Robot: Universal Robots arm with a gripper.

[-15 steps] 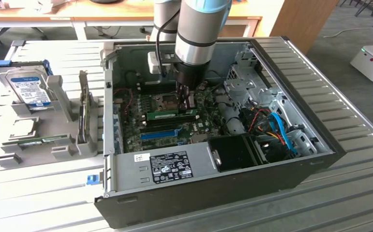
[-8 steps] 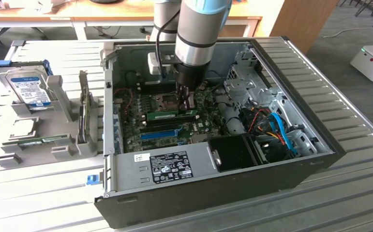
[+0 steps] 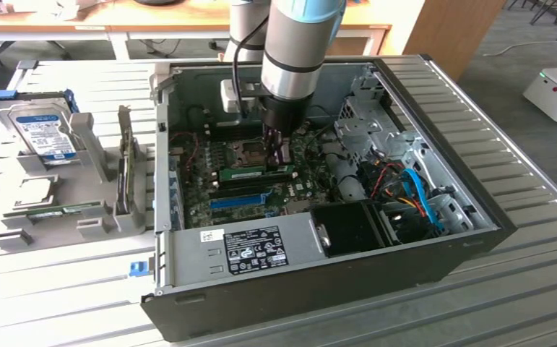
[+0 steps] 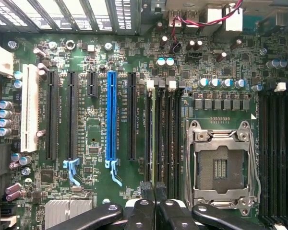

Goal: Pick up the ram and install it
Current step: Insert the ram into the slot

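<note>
On the exterior view's left, a hard drive (image 3: 45,134) with a blue label is sitting in a grey parts tray (image 3: 27,217), well apart from the work.

Moving right, the open computer case (image 3: 471,217) is lying on its side, motherboard facing up. A long blue slot (image 3: 238,200) is running across the board, nearer the camera than the memory slots.

Just past it, the ram (image 3: 258,172) is standing on edge along a memory slot, under the arm. The gripper (image 4: 155,191) is reaching straight down onto it, fingers pressed nearly together and, as far as I can judge, pinching the stick's thin top edge. From the wrist view the stick is showing edge-on, lined up with the slot. I cannot tell whether it is fully seated.

White latches (image 4: 150,85) are sitting at the slot's far end; open or closed is not readable.

The bare CPU socket (image 4: 221,165) is lying just beside the memory slots, and further right, loose orange and blue cables (image 3: 418,195) are crowding the case's far corner.

Risks, as judged:
- One end going down first, if the stick is tilting in the pinch; that would be jamming the contacts.
- Pressing onto closed latches, bending stick or board.
- The narrow grip slipping sideways, dragging the fingers onto neighbouring slots or the exposed socket.
</note>
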